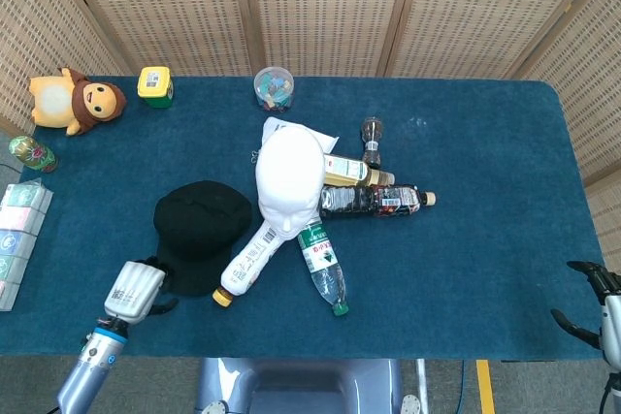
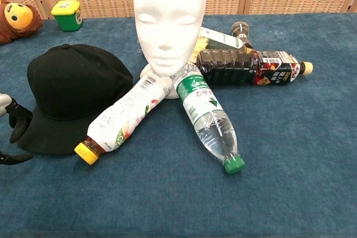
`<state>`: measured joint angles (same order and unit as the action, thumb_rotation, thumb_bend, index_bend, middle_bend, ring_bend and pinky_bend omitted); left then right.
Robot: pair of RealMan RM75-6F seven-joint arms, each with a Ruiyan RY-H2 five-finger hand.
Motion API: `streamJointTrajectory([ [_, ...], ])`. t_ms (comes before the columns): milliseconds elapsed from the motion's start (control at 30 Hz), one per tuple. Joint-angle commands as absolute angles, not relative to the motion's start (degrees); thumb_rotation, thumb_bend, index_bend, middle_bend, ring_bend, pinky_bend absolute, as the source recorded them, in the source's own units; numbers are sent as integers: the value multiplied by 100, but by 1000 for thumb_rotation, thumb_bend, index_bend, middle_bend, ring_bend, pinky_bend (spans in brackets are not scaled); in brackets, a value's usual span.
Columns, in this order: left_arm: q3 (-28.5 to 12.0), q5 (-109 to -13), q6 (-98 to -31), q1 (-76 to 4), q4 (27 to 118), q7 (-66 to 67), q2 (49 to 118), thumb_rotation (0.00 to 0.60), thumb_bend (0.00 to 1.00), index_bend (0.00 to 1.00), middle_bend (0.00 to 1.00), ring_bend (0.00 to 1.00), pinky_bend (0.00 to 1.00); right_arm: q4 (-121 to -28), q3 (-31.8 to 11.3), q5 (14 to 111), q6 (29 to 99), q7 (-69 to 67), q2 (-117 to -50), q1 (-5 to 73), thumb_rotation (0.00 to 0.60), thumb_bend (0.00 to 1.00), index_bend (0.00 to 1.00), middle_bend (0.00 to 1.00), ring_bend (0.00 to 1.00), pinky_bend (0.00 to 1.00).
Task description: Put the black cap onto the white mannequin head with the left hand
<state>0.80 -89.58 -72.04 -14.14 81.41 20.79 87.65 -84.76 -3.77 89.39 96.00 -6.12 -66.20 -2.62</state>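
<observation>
The black cap (image 1: 201, 232) (image 2: 70, 93) lies flat on the blue table, its brim toward the front edge. Right of it the white mannequin head (image 1: 289, 179) (image 2: 169, 18) stands upright among several bottles. My left hand (image 1: 138, 288) (image 2: 14, 126) hovers at the cap's front left brim, fingers spread and holding nothing; whether they touch the brim I cannot tell. At the table's front right corner sits my right hand (image 1: 597, 307), fingers apart and empty, partly cut off by the frame edge.
Bottles fan out from the mannequin's base: a white-labelled one (image 2: 125, 115) leans against the cap, a green-capped one (image 2: 207, 118), a dark one (image 2: 251, 66). A plush monkey (image 1: 73, 101), yellow-green box (image 1: 154, 84) and clear jar (image 1: 274, 87) line the back. Packets (image 1: 19, 230) stack at left.
</observation>
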Motion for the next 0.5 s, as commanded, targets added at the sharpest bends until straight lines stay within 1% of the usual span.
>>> streamJointTrajectory([
  [33,48,-8919,-7227,-1430,8055,2118,8869,600,146,702,618,457,661,-8476,-378,8947,9602,-609,-6620,-260,600,115,291,356,408,405],
  [200,20,-8786,-7162,-1452,8019,2079,8970,600,146,702,618,457,661,-8462,-392,8923,9611,-625,-6624,-275,600,115,291,356,407,405],
  [500,32,-8772,-7236,-1459,7770,2205,9136,600,147,701,618,457,661,-8412,-400,8911,9639,-663,-6639,-304,600,114,291,356,407,405],
])
